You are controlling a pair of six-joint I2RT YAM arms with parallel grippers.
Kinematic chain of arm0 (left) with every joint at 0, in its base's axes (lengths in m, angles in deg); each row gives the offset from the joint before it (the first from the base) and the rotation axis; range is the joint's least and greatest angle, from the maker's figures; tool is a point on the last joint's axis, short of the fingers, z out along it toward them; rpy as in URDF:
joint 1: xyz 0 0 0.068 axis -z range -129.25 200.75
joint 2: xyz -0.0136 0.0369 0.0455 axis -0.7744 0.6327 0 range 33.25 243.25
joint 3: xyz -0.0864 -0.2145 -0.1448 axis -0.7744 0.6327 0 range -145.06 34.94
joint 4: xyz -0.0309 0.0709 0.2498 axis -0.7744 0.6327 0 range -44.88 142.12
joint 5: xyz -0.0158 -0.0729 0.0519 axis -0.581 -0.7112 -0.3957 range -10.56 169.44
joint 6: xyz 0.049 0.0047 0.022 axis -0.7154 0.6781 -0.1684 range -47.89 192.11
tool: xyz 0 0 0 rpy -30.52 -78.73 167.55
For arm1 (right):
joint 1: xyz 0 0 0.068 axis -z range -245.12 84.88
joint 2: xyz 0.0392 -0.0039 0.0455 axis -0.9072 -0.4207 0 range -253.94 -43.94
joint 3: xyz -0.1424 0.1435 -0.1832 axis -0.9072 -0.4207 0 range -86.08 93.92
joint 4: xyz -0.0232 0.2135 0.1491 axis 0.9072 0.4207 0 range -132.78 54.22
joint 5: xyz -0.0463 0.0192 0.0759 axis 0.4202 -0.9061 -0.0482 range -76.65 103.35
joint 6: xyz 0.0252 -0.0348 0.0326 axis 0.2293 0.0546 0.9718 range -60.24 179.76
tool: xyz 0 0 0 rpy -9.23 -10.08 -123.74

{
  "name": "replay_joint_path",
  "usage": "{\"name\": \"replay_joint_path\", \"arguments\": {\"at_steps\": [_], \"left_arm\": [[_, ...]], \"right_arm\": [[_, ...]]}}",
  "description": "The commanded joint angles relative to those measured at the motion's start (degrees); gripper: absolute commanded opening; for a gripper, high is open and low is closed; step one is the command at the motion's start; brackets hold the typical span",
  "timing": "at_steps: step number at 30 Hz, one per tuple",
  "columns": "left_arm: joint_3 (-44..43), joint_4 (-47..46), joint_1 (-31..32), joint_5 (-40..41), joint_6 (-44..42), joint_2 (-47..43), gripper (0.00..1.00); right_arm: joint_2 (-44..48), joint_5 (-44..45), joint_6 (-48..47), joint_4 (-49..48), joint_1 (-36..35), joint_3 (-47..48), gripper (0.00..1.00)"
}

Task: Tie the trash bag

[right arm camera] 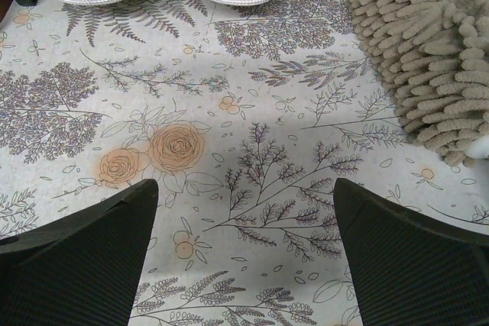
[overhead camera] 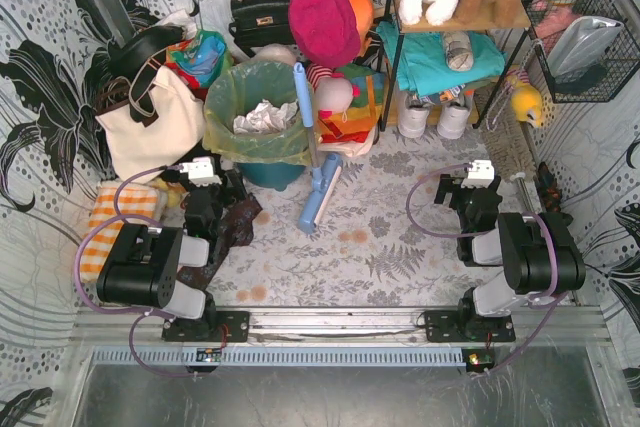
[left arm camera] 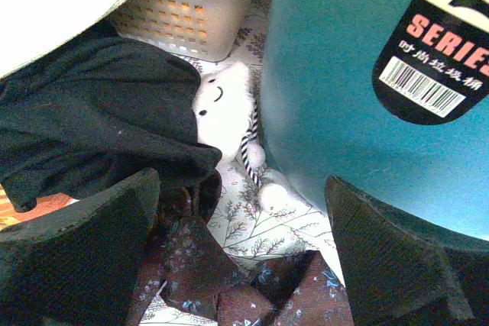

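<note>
Reaching comes first: left hand [left arm camera: 241, 208] and right hand [right arm camera: 244, 204] both wide open, empty. Trash bag [overhead camera: 228, 99] draped over teal bucket [overhead camera: 270, 175], upper left-centre; pinch opposite rim edges.

- Bare floral surface [overhead camera: 390, 237] gives free passage between the two arms.
- The teal bucket [left arm camera: 344, 82] and dark cloth [left arm camera: 99, 112] hem in the left gripper [left arm camera: 241, 257].
- A blue mop [overhead camera: 318, 192] leans against the bucket's right side.

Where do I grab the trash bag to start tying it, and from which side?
Grip the trash bag by its loose collar folded over the bucket rim, coming down from above on the left side; the blue mop handle leans across the right side.
</note>
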Motion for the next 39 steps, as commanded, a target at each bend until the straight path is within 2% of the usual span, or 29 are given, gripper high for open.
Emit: {"name": "replay_joint_path", "arguments": {"at_steps": [1, 25, 27, 30, 35, 39], "left_arm": [[-1.0, -2.7, -0.4, -0.4, -0.3, 0.2, 0.98], [-0.8, -2.9, -0.4, -0.5, -0.5, 0.1, 0.98], [-0.7, -2.8, -0.4, -2.7, -1.5, -0.3, 0.98], [-1.6, 0.7, -0.3, -5.6, -2.9, -2.2, 0.98], [-4.1, 10.1, 0.6, -5.6, -3.2, -7.2, 0.98], [-3.2, 13.6, 3.6, -3.5, -3.9, -10.6, 0.98]], "right_arm": [[0.2, -0.9, 0.0, -1.0, 0.2, 1.1, 0.97], [0.2, -0.7, -0.2, -1.5, 0.2, 0.9, 0.97], [0.6, -0.8, -0.4, -0.9, 0.2, 1.1, 0.97], [2.9, -2.8, -1.2, 3.6, 0.2, 2.6, 0.97], [7.1, -2.8, -1.7, 14.1, 0.2, 5.9, 0.97], [9.3, -3.6, -2.3, 15.7, 0.2, 5.6, 0.97]]}}
